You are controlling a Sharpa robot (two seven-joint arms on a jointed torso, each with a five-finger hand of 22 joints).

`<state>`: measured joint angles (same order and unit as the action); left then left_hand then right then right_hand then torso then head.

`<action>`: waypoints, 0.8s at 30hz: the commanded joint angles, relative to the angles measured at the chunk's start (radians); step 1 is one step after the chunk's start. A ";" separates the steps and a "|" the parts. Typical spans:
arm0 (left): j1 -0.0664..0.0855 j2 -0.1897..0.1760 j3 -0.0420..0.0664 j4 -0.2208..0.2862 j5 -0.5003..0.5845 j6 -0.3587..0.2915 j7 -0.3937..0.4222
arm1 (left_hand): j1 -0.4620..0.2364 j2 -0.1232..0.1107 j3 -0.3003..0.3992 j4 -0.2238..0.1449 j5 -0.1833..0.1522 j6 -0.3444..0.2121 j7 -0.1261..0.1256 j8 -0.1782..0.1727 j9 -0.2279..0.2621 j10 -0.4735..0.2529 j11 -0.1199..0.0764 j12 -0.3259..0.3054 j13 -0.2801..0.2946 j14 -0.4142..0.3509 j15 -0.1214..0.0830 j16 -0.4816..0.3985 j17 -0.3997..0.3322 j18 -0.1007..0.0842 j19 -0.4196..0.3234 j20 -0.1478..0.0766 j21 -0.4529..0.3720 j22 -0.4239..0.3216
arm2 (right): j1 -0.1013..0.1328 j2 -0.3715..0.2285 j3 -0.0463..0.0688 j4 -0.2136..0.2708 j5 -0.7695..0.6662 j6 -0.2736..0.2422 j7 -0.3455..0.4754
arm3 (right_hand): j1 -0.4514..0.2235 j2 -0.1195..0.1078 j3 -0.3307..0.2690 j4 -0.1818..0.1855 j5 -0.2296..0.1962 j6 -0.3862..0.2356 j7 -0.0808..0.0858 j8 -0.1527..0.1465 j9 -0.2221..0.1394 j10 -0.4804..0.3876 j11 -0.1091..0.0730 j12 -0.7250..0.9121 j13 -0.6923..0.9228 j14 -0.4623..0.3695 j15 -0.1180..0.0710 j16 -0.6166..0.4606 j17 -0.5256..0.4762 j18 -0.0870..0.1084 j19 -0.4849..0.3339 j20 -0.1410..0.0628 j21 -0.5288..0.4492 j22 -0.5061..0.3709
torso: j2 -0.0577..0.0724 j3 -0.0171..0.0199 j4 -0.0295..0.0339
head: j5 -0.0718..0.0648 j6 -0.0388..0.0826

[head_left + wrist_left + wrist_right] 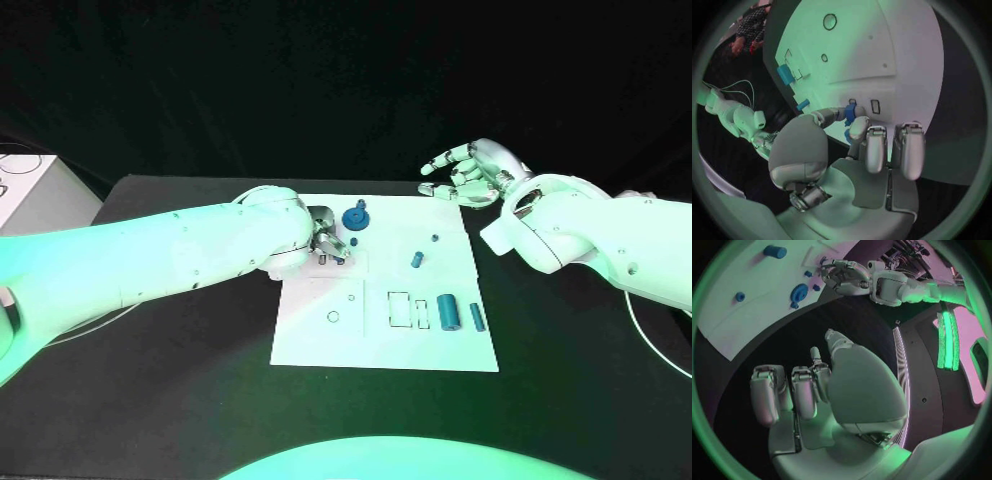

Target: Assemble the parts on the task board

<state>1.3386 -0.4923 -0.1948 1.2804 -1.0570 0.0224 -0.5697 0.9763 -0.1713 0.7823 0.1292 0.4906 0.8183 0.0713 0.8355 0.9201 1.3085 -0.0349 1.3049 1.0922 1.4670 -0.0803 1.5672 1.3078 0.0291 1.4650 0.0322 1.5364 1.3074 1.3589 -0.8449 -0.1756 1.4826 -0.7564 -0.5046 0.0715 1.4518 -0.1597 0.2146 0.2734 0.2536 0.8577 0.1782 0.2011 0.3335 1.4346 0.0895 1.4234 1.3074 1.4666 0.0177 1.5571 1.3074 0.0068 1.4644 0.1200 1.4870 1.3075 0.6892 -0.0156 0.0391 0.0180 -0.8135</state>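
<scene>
On the bench: the white task board (310,345) lies in the middle, its long side running near to far.
Near right of board: two blue cylinders (450,312) lie side by side just right of the rectangular cutouts, long axes near to far.
Mid board: a short blue peg (417,259) lies slightly tilted, long axis mostly near to far; a smaller one (434,239) sits just beyond it.
Left robot hand (326,243): over the board's far-left part, pinching a small blue part (849,114) at its fingertips, other fingers loosely curled; the part points down at the board beside small rectangular slots (875,106).
Step in hand: seating that part, I judge; keep its axis square to the slot and press straight down, no twist.
Far board: a blue gear-like disc (356,217) stands just beyond the left robot hand.
Right robot hand (470,172): off the board's far-right corner, spread, holding nothing.
</scene>
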 commanded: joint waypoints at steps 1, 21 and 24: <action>-0.003 0.000 -0.002 0.003 0.013 0.032 0.000 | 0.004 0.013 0.160 -0.161 0.006 0.043 -0.037 0.003 0.024 0.008 -0.001 0.004 0.001 0.104 -0.008 0.004 0.263 -0.011 0.057 -0.008 0.004 0.189 | 0.000 0.000 0.000 0.000 -0.011 0.016 0.001 | -0.006 -0.003 0.005 0.002 0.004 -0.007 -0.003 0.005 0.002 0.000 0.000 0.005 0.134 0.094 -0.005 -0.004 0.229 0.011 0.075 -0.005 0.004 0.230 | 0.000 -0.0002 -0.0002 | 0.002 -0.004; -0.003 -0.006 -0.001 0.009 0.015 0.051 -0.002 | 0.004 0.014 0.163 -0.163 0.005 0.044 -0.037 0.003 0.024 0.008 -0.002 0.001 -0.002 0.104 -0.009 0.004 0.263 -0.011 0.057 -0.010 0.004 0.189 | 0.000 0.001 0.000 -0.002 -0.011 0.017 0.000 | -0.006 -0.003 0.005 0.002 0.004 -0.007 -0.003 0.005 0.002 0.000 0.000 0.005 0.134 0.094 -0.005 -0.004 0.229 0.011 0.075 -0.005 0.004 0.230 | 0.000 0.0002 -0.0006 | 0.002 -0.005; -0.003 -0.005 -0.001 0.009 0.015 0.051 -0.001 | 0.004 0.014 0.163 -0.163 0.005 0.044 -0.037 0.003 0.024 0.008 -0.002 0.001 -0.002 0.104 -0.009 0.004 0.263 -0.011 0.057 -0.010 0.004 0.189 | 0.000 0.001 0.000 -0.002 -0.011 0.017 0.000 | -0.006 -0.003 0.005 0.002 0.004 -0.007 -0.003 0.005 0.002 0.000 0.000 0.005 0.134 0.094 -0.005 -0.004 0.229 0.011 0.075 -0.005 0.004 0.230 | 0.000 0.0004 -0.0004 | 0.003 -0.004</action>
<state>1.3396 -0.4983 -0.1932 1.2873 -1.0509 0.0410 -0.5699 0.9763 -0.1713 0.7823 0.1292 0.4948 0.8183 0.0713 0.8355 0.9201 1.3083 -0.0347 1.3047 1.0907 1.4669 -0.0802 1.5672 1.3077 0.0292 1.4687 0.0285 1.5363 1.3074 1.3589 -0.8447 -0.1756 1.4804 -0.7577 -0.5018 0.0682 1.4518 -0.1596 0.2145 0.2734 0.2536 0.8577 0.1782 0.2011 0.3341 1.4345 0.0895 1.4234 1.3073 1.4666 0.0177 1.5572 1.3082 0.0068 1.4644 0.1200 1.4870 1.3078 0.6891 -0.0156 0.0385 0.0203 -0.8180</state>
